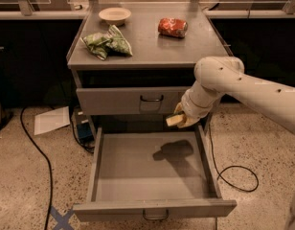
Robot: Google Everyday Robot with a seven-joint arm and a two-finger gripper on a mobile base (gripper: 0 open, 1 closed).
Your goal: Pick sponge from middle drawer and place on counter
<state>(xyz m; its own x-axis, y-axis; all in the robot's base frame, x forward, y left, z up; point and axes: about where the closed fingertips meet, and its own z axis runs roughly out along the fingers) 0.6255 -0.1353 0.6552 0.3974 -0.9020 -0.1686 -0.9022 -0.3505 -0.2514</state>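
My gripper (178,119) is shut on the sponge (172,120), whose yellow foam layer shows below the fingers. It hangs above the back right of the open middle drawer (152,202), in front of the closed upper drawer front. The drawer's grey floor is bare, with my arm's shadow on it. The counter (152,44) is the grey cart top above and behind the gripper.
On the counter lie a green-and-white snack bag (107,42), a small pale bowl (114,16) and a red crumpled can (172,27). A dark bench runs behind. Cables (233,169), paper (51,120) and a blue tape cross (61,218) lie on the floor.
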